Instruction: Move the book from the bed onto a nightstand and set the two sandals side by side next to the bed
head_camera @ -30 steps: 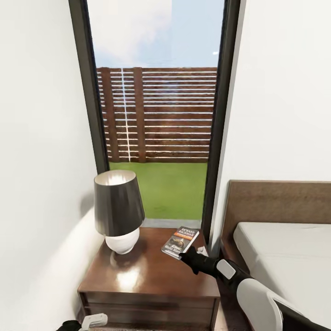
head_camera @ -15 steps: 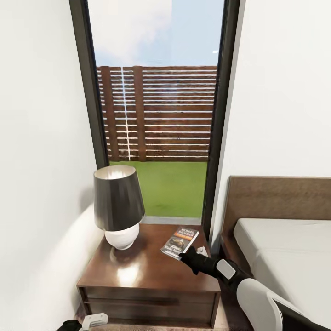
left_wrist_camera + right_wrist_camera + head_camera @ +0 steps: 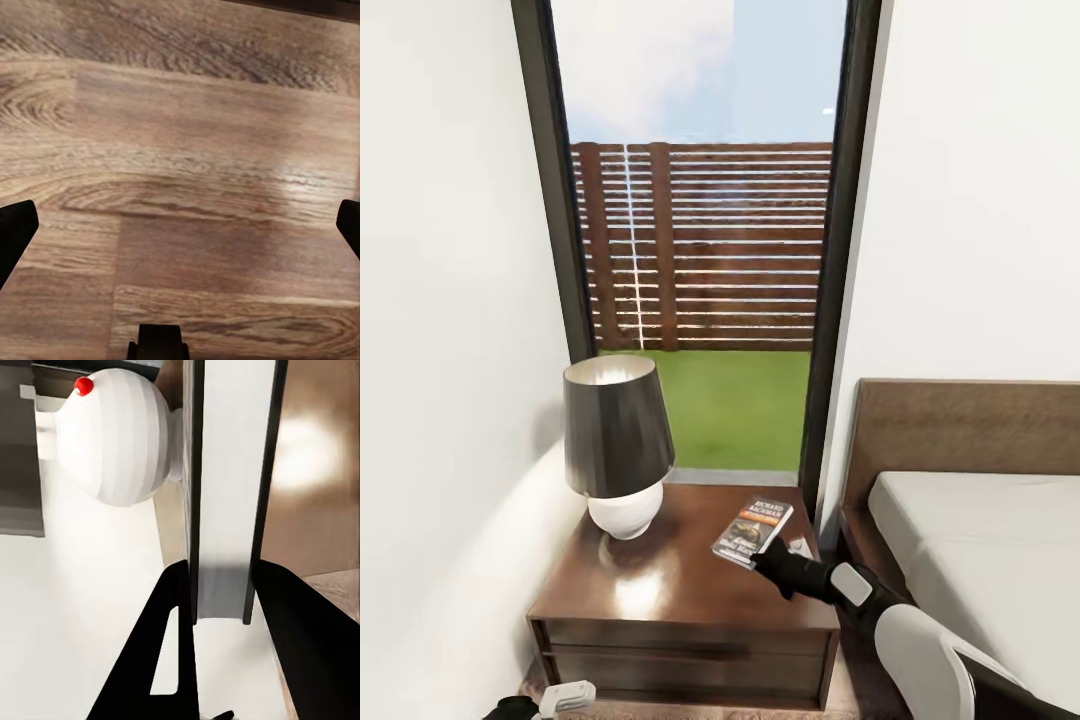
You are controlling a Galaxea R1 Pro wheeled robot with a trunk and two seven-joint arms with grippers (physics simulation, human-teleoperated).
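The book (image 3: 753,531), dark with an orange band, is at the back right of the nightstand (image 3: 660,590), just over or on its glossy top; I cannot tell if it touches. My right gripper (image 3: 765,550) is shut on the book's near corner. In the right wrist view the book (image 3: 225,510) runs edge-on between the black fingers of that gripper (image 3: 225,570). My left gripper (image 3: 180,225) hangs open over wooden floor (image 3: 180,135). The bed (image 3: 980,560) lies to the right of the nightstand. The sandals are out of view.
A lamp (image 3: 615,450) with a dark shade and white round base (image 3: 120,435) stands on the nightstand's left half. A tall window (image 3: 700,250) rises behind it. White walls close in on both sides, and the bed's headboard (image 3: 960,430) is against the right one.
The head view has shifted slightly, so the nightstand sits higher in the picture. The book and my right gripper have come a little lower and nearer over the nightstand top.
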